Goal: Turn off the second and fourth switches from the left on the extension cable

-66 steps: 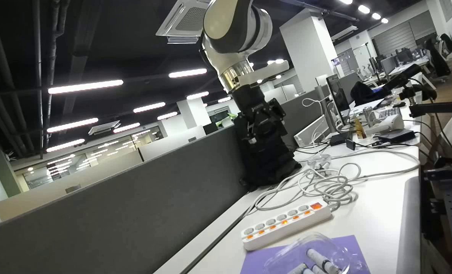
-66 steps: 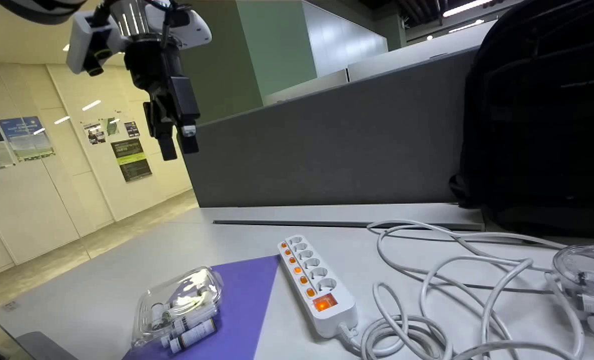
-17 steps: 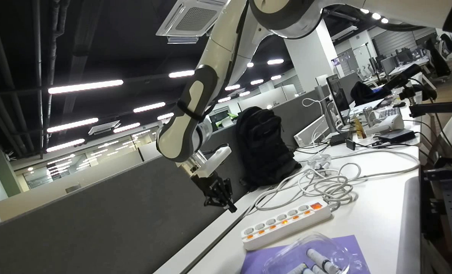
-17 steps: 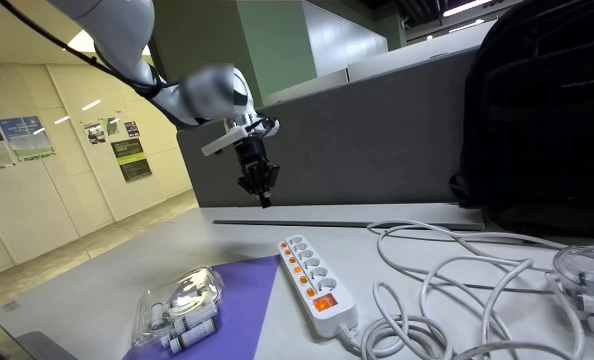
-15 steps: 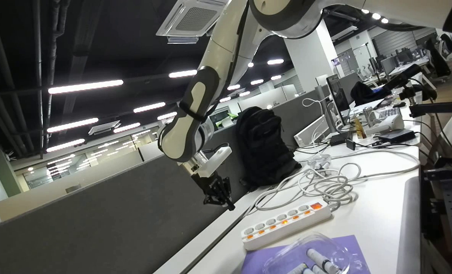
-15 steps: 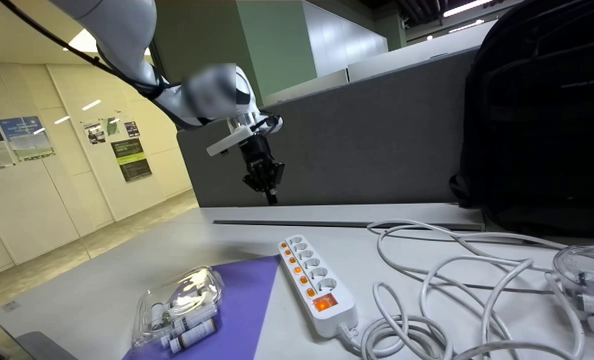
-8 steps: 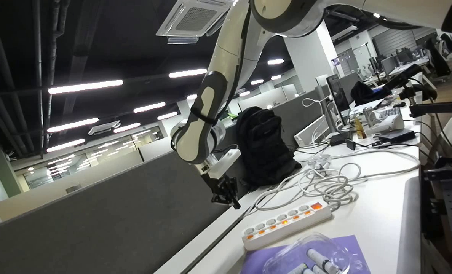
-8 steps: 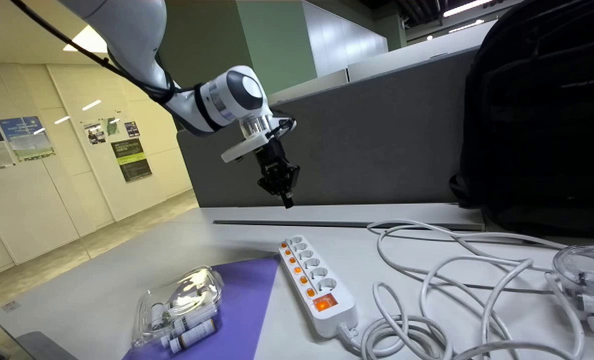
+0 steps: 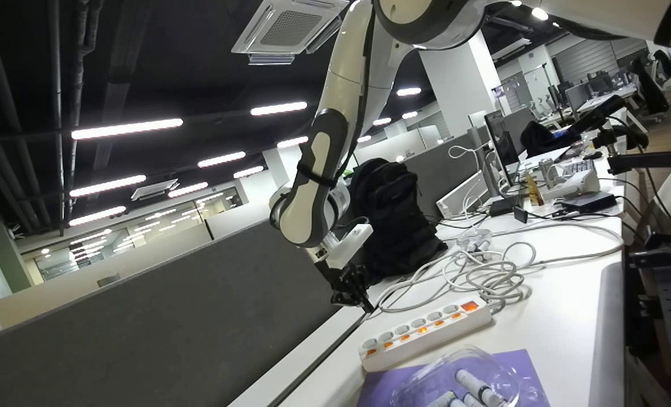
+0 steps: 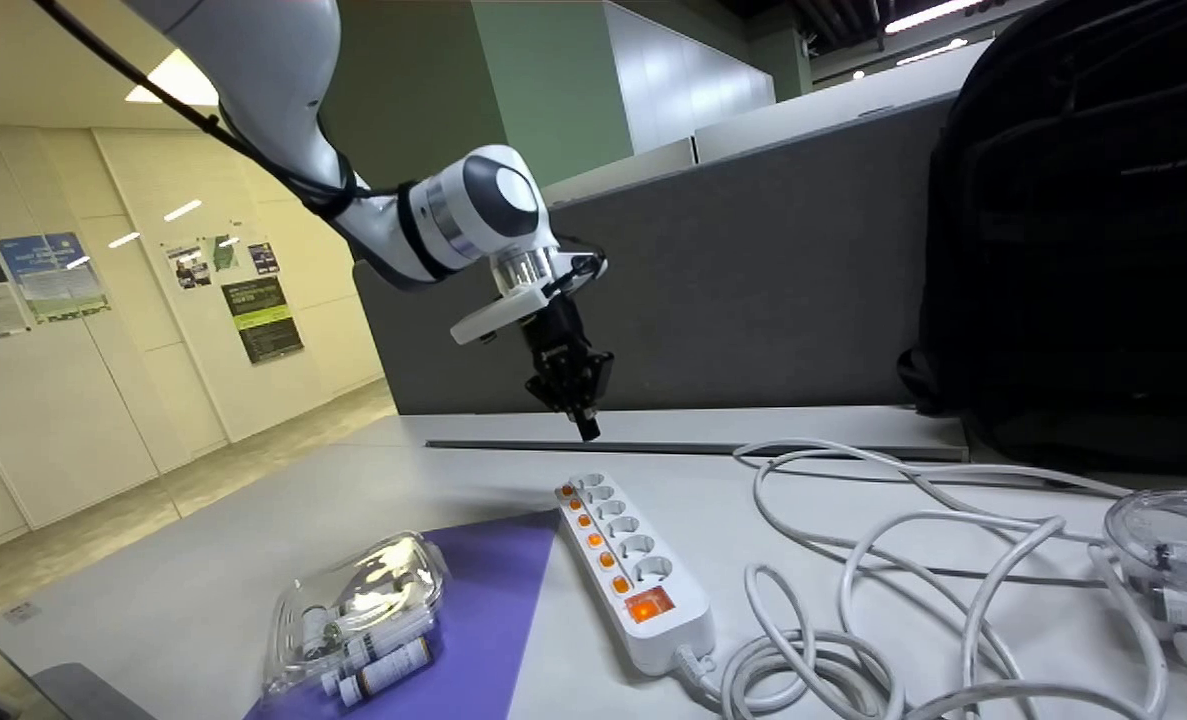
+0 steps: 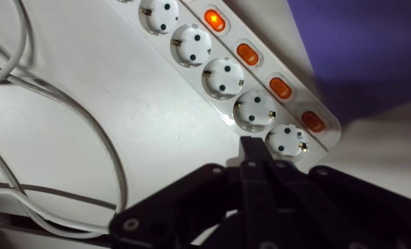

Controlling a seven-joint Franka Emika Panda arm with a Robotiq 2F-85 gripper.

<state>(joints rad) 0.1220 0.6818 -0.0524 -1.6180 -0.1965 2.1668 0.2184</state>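
The extension cable is a white power strip [image 9: 425, 337] lying on the desk, with a row of orange switches. Counting from the end away from its cord, the second switch [image 11: 280, 88] looks unlit, while the fourth switch [image 11: 214, 20] glows brightly in the wrist view. My gripper [image 10: 588, 428] is shut with nothing between its fingers and points down, above the desk by the strip's cordless end. In the wrist view its fingertips [image 11: 257, 147] overlap the edge beside the end sockets, on the side opposite the switches. They look apart from the strip in both exterior views.
A purple sheet [image 10: 493, 600] lies along the switch side, carrying a clear plastic box [image 10: 358, 610] with white tubes. Loops of white cord [image 10: 853, 620] spread beyond the strip's cord end. A grey partition [image 9: 199, 316] and black backpack [image 9: 389, 226] stand along the back.
Several seconds ago my gripper hung high and open; it has since come down and shut. Over the last second it has moved along the desk's back toward the backpack and sunk slightly.
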